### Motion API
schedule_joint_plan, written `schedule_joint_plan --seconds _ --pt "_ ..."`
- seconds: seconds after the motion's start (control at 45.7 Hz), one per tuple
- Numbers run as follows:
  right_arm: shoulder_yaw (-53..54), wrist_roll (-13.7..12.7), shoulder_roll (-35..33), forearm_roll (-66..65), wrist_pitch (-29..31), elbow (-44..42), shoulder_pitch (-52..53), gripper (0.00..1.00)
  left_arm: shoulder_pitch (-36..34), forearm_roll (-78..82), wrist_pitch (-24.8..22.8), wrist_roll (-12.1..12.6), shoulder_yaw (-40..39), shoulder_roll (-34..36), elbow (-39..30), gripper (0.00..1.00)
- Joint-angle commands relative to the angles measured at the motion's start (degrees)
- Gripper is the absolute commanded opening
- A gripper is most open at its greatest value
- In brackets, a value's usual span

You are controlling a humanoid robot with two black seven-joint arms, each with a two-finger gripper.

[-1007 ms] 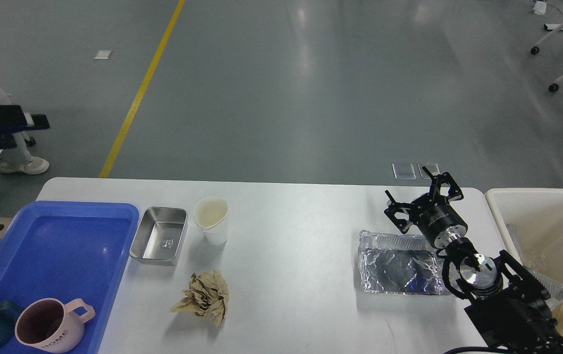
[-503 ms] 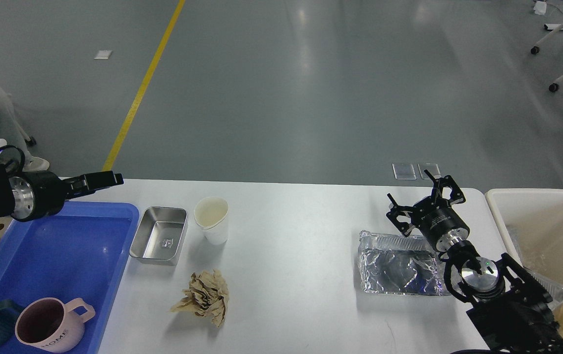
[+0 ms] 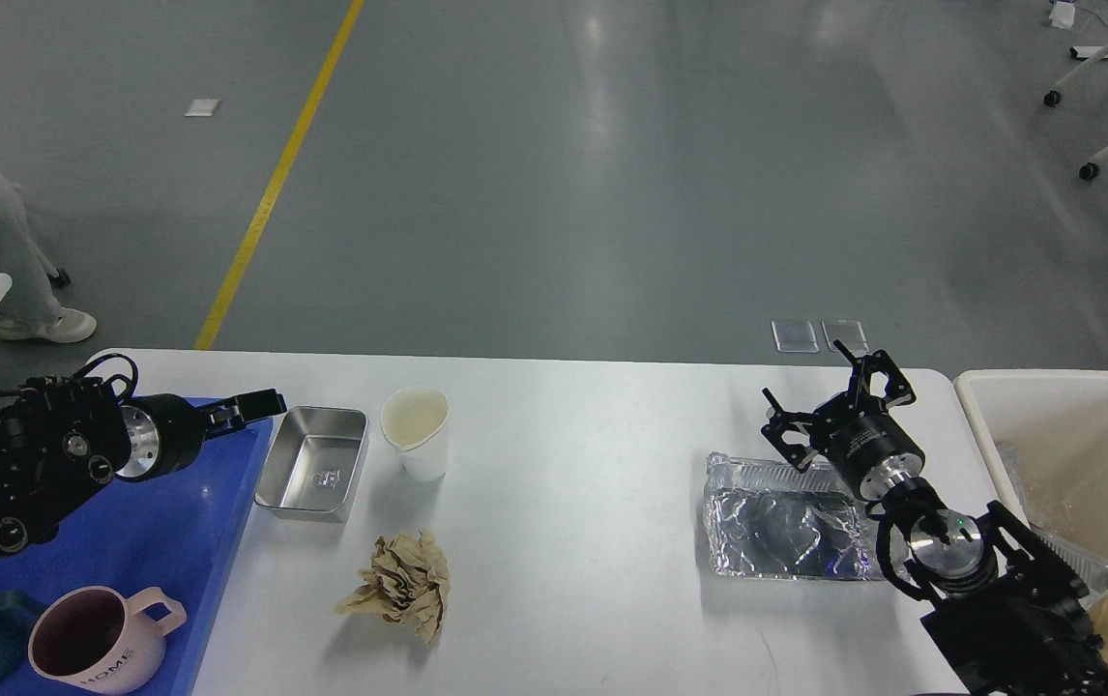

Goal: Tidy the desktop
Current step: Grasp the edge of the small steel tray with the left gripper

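The white desktop [image 3: 564,541] fills the lower frame — rigid, heavy, best cleared rather than gripped. At right, the right gripper [image 3: 839,396] spreads wide above a foil tray [image 3: 781,527]; at left, the left gripper [image 3: 249,406] — spread unclear — points toward a steel pan [image 3: 314,462].

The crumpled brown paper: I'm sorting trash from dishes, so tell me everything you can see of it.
The crumpled brown paper is a tan, kraft-looking wad, scrunched into an irregular lump with sharp folds and loose flaps. It lies on the desktop, on the near side, in front of the white paper cup and apart from it. Nothing else touches it, and neither gripper is near it.
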Motion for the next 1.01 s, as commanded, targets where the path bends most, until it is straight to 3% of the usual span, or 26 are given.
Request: schedule_joint_plan --seconds 0.0,0.35,0.503,0.744,0.985 --pt "-0.3 0.0 -0.6 -0.1 -0.1 0.0 -0.1 1.00 0.1 0.1 0.8 -0.2 0.0 -1.8 2.1 0.95" --pt "-0.3 0.0 -0.6 -0.1 -0.1 0.1 -0.1 1.00 0.6 -0.2 7.2 -0.8 7.3 -6.2 5.4 0.90" --pt "-0.4 0.0 -0.6 -0.1 -0.1 0.1 -0.2 1.00 0.5 -1.0 7.9 -0.8 8.9 -6.3 5.5 0.85" --pt "-0.4 0.0 -0.6 -0.1 -0.1 0.1 -0.3 1.00 0.5 -1.1 7.8 -0.7 9.0 -6.2 6.1 0.69" --pt "-0.4 0.0 -0.6 -0.1 -0.1 0.1 -0.2 1.00 0.6 -1.1 5.4 -0.7 9.2 -6.1 6.1 0.41"
